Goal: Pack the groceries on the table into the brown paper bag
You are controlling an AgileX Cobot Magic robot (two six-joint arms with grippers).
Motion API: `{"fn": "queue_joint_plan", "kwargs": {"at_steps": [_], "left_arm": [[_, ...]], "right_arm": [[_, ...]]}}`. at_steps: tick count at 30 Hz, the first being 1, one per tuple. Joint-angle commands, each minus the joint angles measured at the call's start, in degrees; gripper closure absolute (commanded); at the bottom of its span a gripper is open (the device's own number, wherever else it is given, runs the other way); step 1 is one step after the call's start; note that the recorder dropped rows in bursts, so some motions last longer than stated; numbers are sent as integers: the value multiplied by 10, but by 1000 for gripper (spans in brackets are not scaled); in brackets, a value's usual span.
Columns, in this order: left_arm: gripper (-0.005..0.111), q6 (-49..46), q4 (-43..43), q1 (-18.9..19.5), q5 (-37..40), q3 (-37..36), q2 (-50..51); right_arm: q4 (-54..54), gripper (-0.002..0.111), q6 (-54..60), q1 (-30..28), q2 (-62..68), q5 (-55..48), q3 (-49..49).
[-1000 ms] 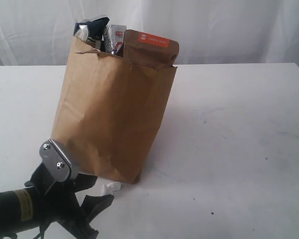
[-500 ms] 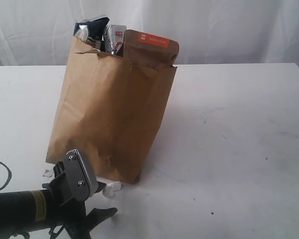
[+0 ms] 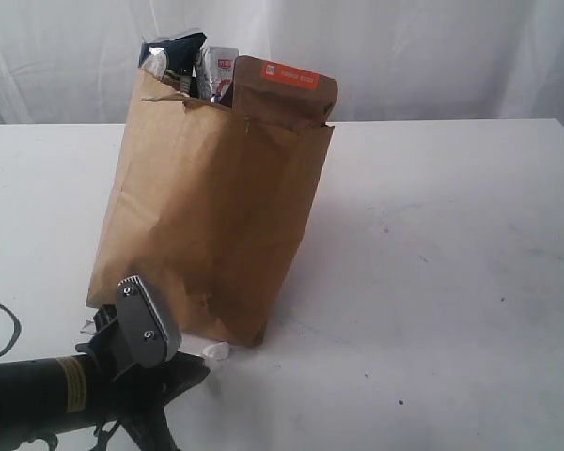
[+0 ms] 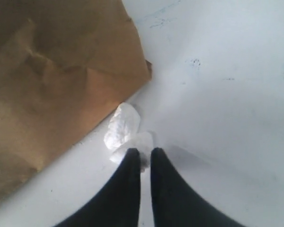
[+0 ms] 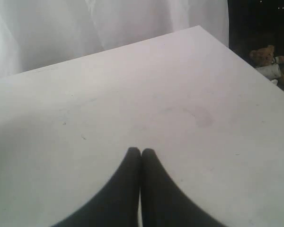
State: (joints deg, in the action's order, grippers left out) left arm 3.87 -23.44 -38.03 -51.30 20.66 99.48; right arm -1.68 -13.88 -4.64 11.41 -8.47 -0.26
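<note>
A tall, creased brown paper bag (image 3: 207, 225) stands upright on a white, faintly scuffed table (image 3: 432, 263), its rim torn. Groceries poke out of the bag's open top: an orange-labelled brown pouch (image 3: 287, 89) at the right of the rim, a dark packet (image 3: 172, 49) at the left, and a pale silvery item (image 3: 218, 68) with a red mark between them.

White table (image 3: 432, 282); brown paper bag (image 3: 207, 225); orange-labelled brown pouch (image 3: 287, 89).
</note>
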Motion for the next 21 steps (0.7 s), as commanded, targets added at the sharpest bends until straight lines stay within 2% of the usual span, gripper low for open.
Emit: {"fn": "queue_joint_plan", "kwargs": {"at_steps": [1,5,9,13,16,18,19,21], "left_arm": [[107,45,3,1,-3,1,0],[107,76,0,1,-3,1,-2],[107,116,-34,1,0,1,-50],[107,178,-39,1,59,0,-154],[106,167,-39,1,106,0,-158],[92,167,-44,1,84,0,-122],[79,167,-37,1,50,0,-98],[67,167,-29,1,26,1,-70]], "right_arm": [[-2,108,1,2,1,3,3],[-2,108,1,2,1,3,3],[-2,108,1,2,1,3,3],[-2,108,1,2,1,3,3],[-2,108,1,2,1,3,3],[-2,108,1,2,1,3,3],[-2,108,1,2,1,3,3],[-2,108,1,2,1,3,3]]}}
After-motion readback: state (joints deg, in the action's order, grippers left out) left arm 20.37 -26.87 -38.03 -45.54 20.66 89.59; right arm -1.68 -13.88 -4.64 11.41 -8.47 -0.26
